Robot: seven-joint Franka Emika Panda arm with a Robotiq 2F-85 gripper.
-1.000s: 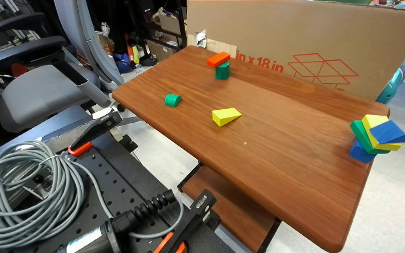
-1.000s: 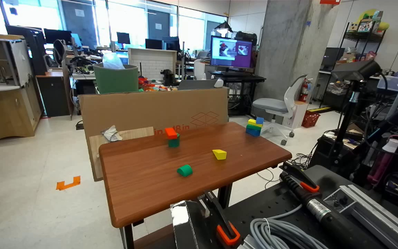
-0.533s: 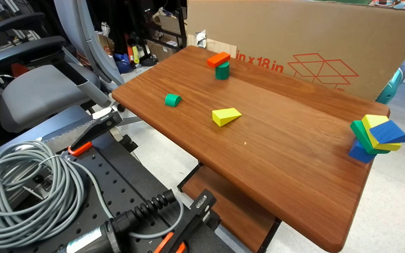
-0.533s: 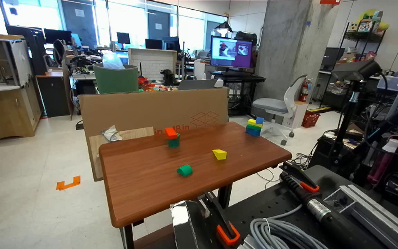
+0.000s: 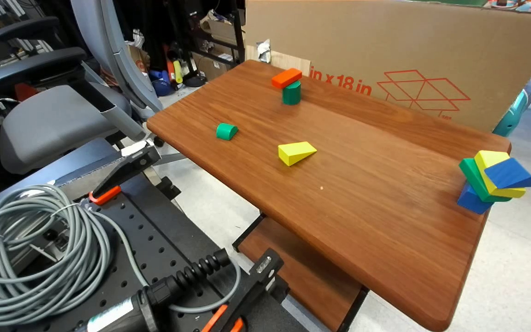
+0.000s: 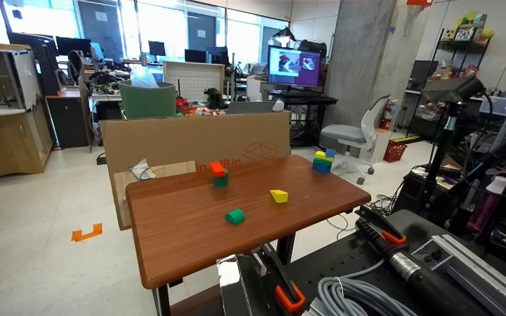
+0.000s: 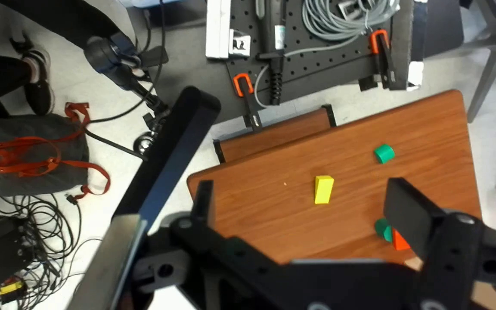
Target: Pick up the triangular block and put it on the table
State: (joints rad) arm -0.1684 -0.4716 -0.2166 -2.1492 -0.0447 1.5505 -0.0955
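Note:
The blue triangular block (image 5: 510, 173) lies on top of a stack at one end of the reddish-brown table (image 5: 367, 193). In an exterior view, its angular blue face also shows at the stack's top (image 6: 330, 153). Under it are a flat yellow block (image 5: 493, 159), a green block (image 5: 477, 177) and another blue block (image 5: 474, 199) at the bottom. My gripper (image 7: 301, 193) shows only in the wrist view, open and empty, above the table (image 7: 265, 202). The stack is not visible in the wrist view. The arm is outside both exterior views.
A yellow wedge (image 5: 294, 152) and a green half-round block (image 5: 226, 131) lie on the table. An orange block (image 5: 286, 78) rests on a green cylinder-like block (image 5: 292, 93). A large cardboard sheet (image 5: 385, 46) stands along one side. A black pegboard bench (image 5: 155, 230) holds cable and clamps.

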